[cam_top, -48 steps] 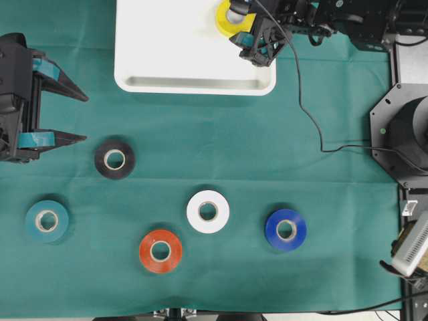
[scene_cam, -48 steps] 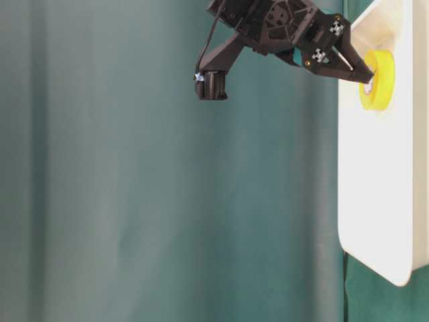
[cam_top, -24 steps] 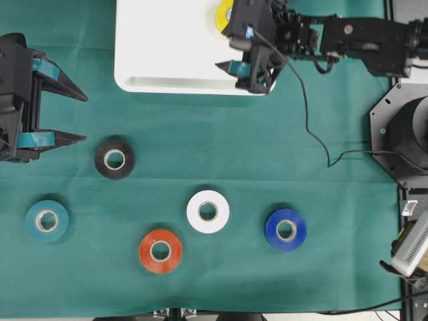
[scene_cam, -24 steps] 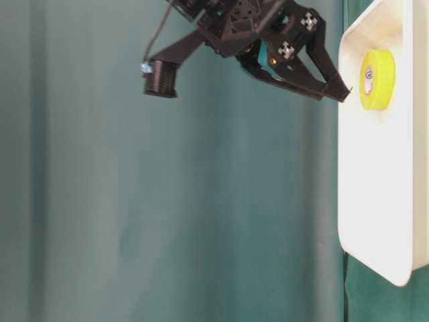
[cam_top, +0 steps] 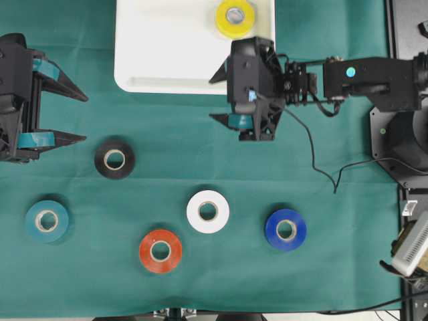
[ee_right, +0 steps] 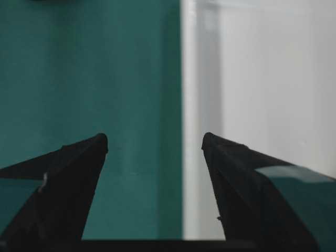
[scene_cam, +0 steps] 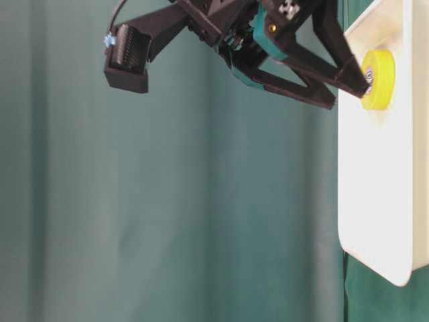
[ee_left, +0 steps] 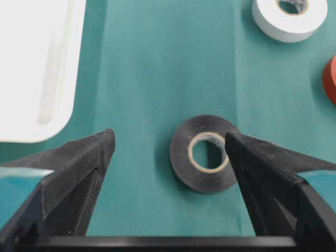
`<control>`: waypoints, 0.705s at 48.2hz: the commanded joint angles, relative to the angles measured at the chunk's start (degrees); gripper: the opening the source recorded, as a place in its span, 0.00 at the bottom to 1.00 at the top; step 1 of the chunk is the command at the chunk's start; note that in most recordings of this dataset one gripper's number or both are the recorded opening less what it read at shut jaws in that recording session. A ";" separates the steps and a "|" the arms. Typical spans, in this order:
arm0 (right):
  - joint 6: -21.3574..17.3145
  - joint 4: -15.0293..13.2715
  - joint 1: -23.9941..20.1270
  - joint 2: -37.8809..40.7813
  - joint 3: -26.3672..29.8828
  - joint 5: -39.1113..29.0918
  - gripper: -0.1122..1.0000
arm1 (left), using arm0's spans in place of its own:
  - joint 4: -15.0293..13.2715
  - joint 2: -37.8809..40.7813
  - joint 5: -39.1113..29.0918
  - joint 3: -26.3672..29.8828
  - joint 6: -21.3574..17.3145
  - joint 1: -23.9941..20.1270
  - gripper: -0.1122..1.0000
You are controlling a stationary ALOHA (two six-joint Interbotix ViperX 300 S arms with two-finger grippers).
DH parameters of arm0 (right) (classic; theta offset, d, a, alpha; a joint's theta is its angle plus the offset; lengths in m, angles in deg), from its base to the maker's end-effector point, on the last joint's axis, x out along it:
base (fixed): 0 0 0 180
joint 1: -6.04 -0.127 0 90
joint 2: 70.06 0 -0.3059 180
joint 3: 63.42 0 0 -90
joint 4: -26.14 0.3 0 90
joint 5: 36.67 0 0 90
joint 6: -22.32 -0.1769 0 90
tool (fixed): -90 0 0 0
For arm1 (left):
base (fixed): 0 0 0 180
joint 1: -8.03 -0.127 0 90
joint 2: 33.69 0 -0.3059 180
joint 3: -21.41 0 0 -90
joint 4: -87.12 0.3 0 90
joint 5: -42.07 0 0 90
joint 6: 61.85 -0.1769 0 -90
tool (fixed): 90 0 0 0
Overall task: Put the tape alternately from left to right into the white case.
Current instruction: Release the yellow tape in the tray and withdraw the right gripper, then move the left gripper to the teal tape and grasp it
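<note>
The white case (cam_top: 194, 85) lies at the top with the yellow tape (cam_top: 235, 18) flat inside it. My right gripper (cam_top: 215, 98) hangs open and empty over the case's front rim, apart from the yellow roll. In the right wrist view its fingertips (ee_right: 154, 137) straddle the case's edge (ee_right: 262, 79). On the green cloth lie black tape (cam_top: 114, 159), teal tape (cam_top: 47, 221), white tape (cam_top: 208, 211), red tape (cam_top: 160, 251) and blue tape (cam_top: 285, 229). My left gripper (cam_top: 85, 118) is open at the left edge, just above-left of the black roll (ee_left: 181, 157).
The right arm's black cable (cam_top: 314, 147) trails over the cloth toward the arm base (cam_top: 401, 140) at the right. A pale device (cam_top: 411, 244) sits off the cloth at the lower right. Bare cloth lies between the case and the rolls.
My right gripper has drawn back from the yellow tape, which stays in the case, and now hangs over the front rim. The left arm has not moved.
</note>
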 commanded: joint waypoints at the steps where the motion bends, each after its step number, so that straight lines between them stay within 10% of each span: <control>1: -0.09 0.00 -1.32 -1.32 0.35 0.44 0.80 | -0.18 -0.18 0.26 0.53 0.09 0.18 0.68; 34: -0.09 -0.09 -2.81 -1.32 -0.35 0.53 0.80 | -0.18 -0.26 0.09 0.00 3.08 0.97 0.68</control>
